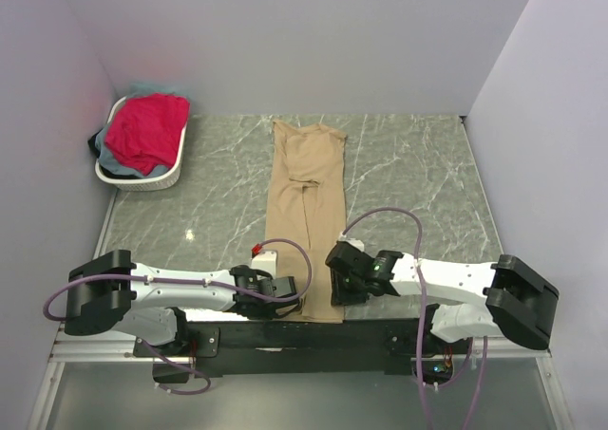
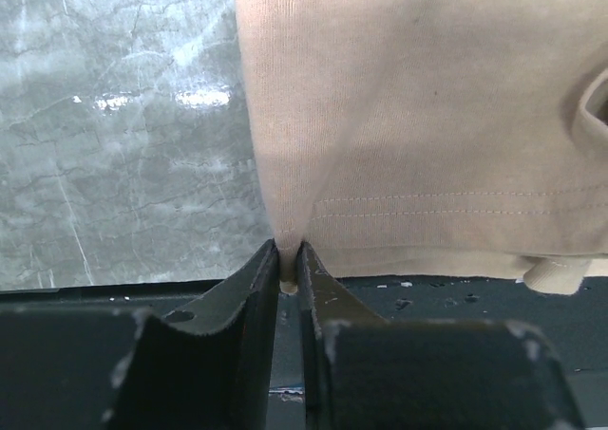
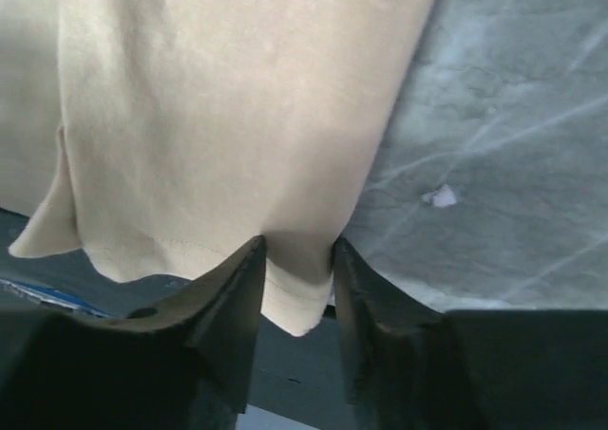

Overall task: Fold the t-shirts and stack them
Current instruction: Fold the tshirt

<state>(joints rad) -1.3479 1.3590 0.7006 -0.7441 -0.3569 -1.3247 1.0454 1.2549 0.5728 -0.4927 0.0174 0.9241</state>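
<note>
A tan t-shirt [image 1: 309, 193] lies folded into a long narrow strip down the middle of the marble table, collar at the far end. Its near hem hangs over the table's front edge. My left gripper [image 1: 293, 292] is shut on the hem's left corner, and a pinch of tan cloth [image 2: 427, 117] is squeezed between the jaws [image 2: 288, 259]. My right gripper [image 1: 334, 288] is at the hem's right corner. Its jaws [image 3: 296, 254] stand apart with the cloth's corner [image 3: 218, 98] lying between them. A bright red-pink t-shirt [image 1: 147, 131] tops the pile in the basket.
A white oval basket [image 1: 142, 185] stands at the far left against the wall, with pale blue-grey and dark cloth under the red one. A black rail [image 1: 285, 335] runs along the front edge under both wrists. Walls close in the left, back and right.
</note>
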